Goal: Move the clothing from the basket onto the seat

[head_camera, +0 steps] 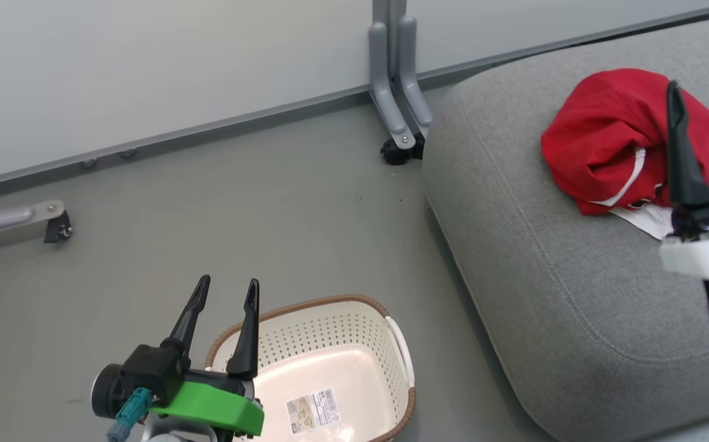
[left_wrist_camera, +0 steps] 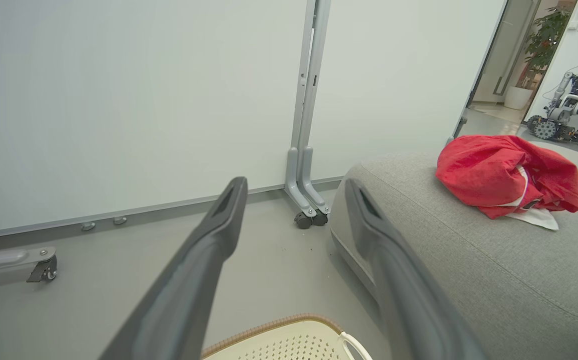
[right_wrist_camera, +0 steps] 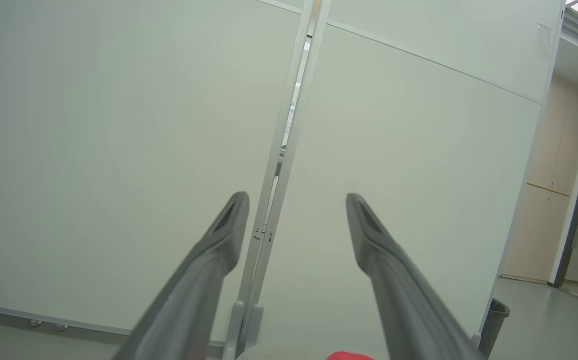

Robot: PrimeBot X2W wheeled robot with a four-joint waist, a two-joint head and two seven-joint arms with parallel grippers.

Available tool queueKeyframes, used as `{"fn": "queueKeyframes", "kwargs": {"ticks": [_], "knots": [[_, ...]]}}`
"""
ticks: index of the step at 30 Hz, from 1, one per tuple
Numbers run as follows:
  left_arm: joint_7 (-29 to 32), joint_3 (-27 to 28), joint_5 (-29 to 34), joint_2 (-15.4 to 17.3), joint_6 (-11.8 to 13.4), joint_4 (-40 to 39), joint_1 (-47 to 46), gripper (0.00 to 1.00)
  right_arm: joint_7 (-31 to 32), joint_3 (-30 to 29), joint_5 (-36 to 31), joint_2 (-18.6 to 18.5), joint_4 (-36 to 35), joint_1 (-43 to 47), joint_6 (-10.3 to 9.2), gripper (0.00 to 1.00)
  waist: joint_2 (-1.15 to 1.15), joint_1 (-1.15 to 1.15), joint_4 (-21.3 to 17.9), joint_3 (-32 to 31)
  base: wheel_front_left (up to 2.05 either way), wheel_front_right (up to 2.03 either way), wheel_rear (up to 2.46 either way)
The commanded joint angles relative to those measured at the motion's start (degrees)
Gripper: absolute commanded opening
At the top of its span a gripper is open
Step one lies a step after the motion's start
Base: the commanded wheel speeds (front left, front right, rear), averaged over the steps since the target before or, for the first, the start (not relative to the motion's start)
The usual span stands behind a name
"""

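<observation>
One red clothing bundle on seat, garment count unclear, part hidden behind right gripper; its fingers parted, one cut off at frame edge; left gripper parted, holding nothing, hiding basket left rim; basket's near end cropped

There it is: the bright red fabric clothing with white trim lies crumpled in one heap on the large grey upholstered seat cushion, toward its far edge, with a white piece poking out underneath. The small cream perforated plastic basket with a brown woven-look rim stands upright on the floor beside the seat, its label sticker showing on the bare bottom.
</observation>
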Motion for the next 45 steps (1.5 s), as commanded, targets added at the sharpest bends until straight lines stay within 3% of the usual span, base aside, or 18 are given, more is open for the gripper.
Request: {"fn": "queueKeyframes", "kwargs": {"ticks": [1, 8, 18, 26, 45], "knots": [[-0.01, 0.43, -0.3, 0.02, -0.18, -0.05, 1.06, 1.0, -0.12, 0.21, 0.27, 1.21, -1.03, 2.16, -0.09, 1.0, 0.0, 0.01, 2.0, -1.76, 0.0, 0.0, 0.0], [-0.01, 2.45, -0.33, 0.05, -0.18, -0.52, 2.53, 1.0, -0.13, 1.23, 0.27, 7.31, -2.65, 10.17, -0.09, 1.0, 0.0, 0.01, 5.62, -3.17, 0.0, 0.0, 0.0], [-0.01, 5.09, 0.79, 0.04, 0.15, 1.29, 4.57, 1.0, -0.13, 2.16, 3.94, 14.84, 1.41, 18.78, -0.09, 1.0, 0.0, 0.01, 11.13, -4.6, 0.0, 0.0, 0.0], [-0.02, 5.89, 1.13, 0.04, 0.28, 2.8, 5.72, 1.0, -0.13, 3.6, 3.01, 16.64, 4.78, 21.16, -0.09, 1.0, 0.0, 0.01, 12.97, -5.2, 0.0, 0.0, 0.0], [-0.01, 6.11, 0.19, 0.04, 0.76, 4.26, 6.28, 1.0, -0.13, 3.29, 3.43, 17.46, 6.29, 20.61, -0.09, 1.0, 0.0, 0.01, 12.26, -5.25, 0.0, 0.0, 0.0]]}}
